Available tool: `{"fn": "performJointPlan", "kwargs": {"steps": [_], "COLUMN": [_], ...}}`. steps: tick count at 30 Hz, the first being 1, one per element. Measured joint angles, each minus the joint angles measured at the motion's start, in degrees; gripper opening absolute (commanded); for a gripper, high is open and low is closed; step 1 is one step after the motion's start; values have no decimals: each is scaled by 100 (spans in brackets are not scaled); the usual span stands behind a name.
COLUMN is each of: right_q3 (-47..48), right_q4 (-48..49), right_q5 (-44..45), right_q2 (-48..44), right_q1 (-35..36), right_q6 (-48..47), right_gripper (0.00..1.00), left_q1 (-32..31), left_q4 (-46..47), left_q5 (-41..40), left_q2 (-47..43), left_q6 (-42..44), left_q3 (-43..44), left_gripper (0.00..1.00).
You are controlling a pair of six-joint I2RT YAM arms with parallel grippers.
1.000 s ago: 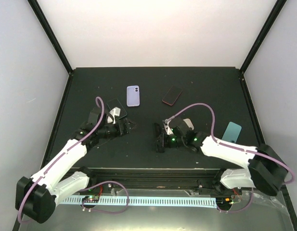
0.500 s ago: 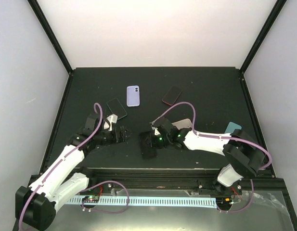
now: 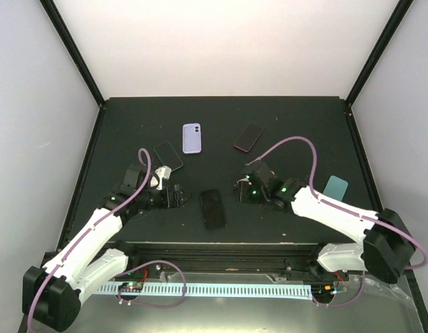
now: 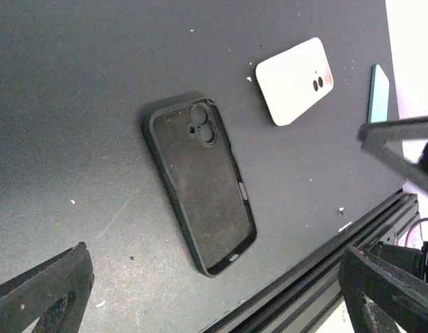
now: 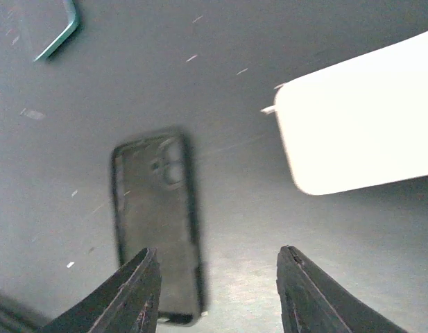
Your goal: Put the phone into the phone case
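Observation:
A black phone case [image 3: 213,208] lies flat, open side up, near the table's front edge. It also shows in the left wrist view [image 4: 201,184] and, blurred, in the right wrist view [image 5: 157,218]. My left gripper [image 3: 180,196] is open and empty just left of the case, its jaws [image 4: 214,305] wide apart. My right gripper [image 3: 240,191] is open and empty just right of the case, its jaws [image 5: 220,298] apart above the table. A white phone [image 4: 295,80] lies face down right of the case, also in the right wrist view [image 5: 366,132], mostly hidden under my right arm in the top view.
A purple phone [image 3: 191,137], a dark phone with a red rim [image 3: 248,137] and a black phone [image 3: 168,154] lie further back. A teal case [image 3: 334,187] lies at the right. The metal rail [image 4: 324,277] runs along the front edge.
My right gripper brought the black case left to the front centre, let go of it and drew back right. My left gripper shifted slightly toward the case.

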Motion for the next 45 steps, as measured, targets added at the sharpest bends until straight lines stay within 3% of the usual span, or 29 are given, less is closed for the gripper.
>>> {"fn": "performJointPlan", "kwargs": {"steps": [11, 17, 23, 25, 36, 45], "right_q3": [-4, -13, -13, -13, 468, 2319], "right_q4": [-1274, -1482, -1578, -1497, -649, 236], "right_q5": [1064, 1421, 1847, 1862, 459, -695], "right_q2": [-1086, -1309, -1123, -1016, 638, 2800], "right_q1": [-2068, -3486, -4395, -4623, -4564, -4024], "right_q6": [-195, -597, -1067, -1215, -1178, -1399], "right_gripper": [51, 69, 86, 88, 81, 81], "left_q1": [-7, -7, -9, -9, -9, -9], "left_q4": [-160, -278, -503, -538, -577, -535], "left_q5": [28, 146, 142, 109, -236, -415], "left_q2": [-4, 0, 114, 136, 479, 472], "left_q6": [229, 289, 358, 378, 446, 407], "left_q3": [2, 17, 232, 289, 428, 428], "left_gripper": [99, 99, 99, 98, 98, 98]}}
